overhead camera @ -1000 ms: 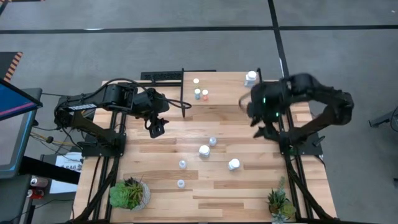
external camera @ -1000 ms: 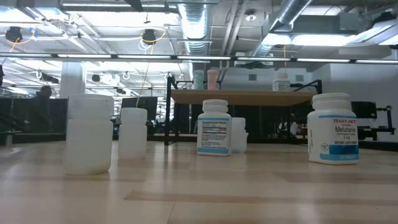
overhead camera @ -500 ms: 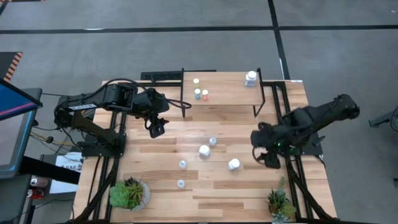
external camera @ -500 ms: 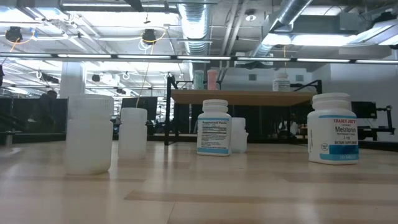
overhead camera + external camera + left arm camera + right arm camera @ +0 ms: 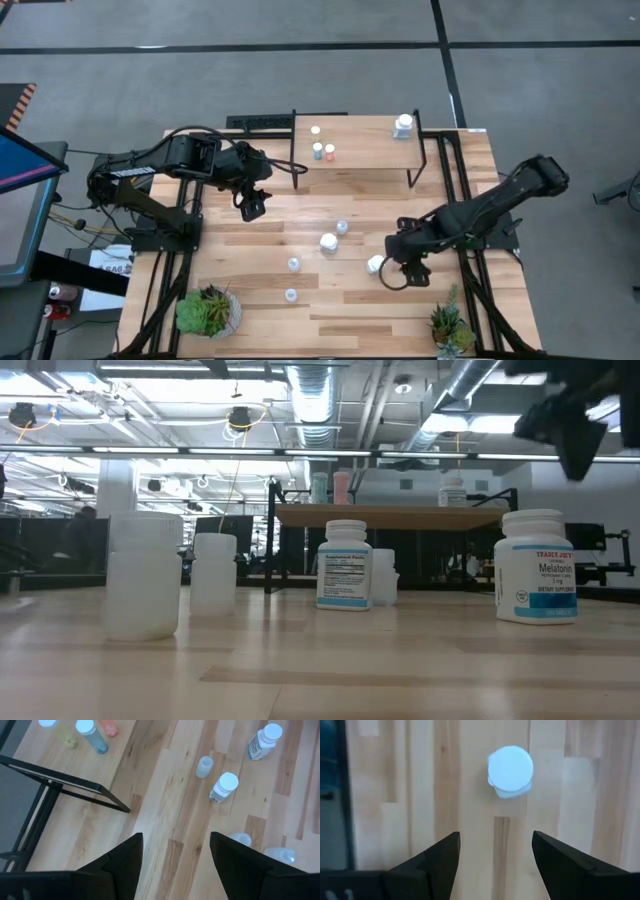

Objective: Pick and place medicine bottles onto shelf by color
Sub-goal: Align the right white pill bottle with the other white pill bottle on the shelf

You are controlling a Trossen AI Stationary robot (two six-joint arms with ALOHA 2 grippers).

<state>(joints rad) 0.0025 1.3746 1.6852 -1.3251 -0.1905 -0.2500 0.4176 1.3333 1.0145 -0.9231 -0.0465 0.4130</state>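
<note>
Several white-capped medicine bottles stand upright on the wooden table: a larger white one (image 5: 376, 264), two more (image 5: 328, 242) (image 5: 342, 227) and two small ones (image 5: 294, 263) (image 5: 290, 295). The shelf (image 5: 365, 150) at the far side carries a white bottle (image 5: 403, 124), a pale blue one (image 5: 318, 150), an orange one (image 5: 330, 152) and a small one (image 5: 315, 130). My right gripper (image 5: 392, 266) is open just right of and above the larger white bottle, whose cap (image 5: 510, 769) shows ahead of the fingers. My left gripper (image 5: 252, 205) is open and empty, near the shelf's left legs.
Two potted green plants (image 5: 208, 310) (image 5: 450, 328) stand at the near corners. The shelf's black legs (image 5: 412, 165) rise from the table's far part. In the low view the labelled white bottle (image 5: 537, 565) stands under the right gripper (image 5: 570, 420).
My right gripper has swung from beside the shelf's right end toward the table's near edge and to the left, coming down next to the larger white bottle. The bottles have not moved.
</note>
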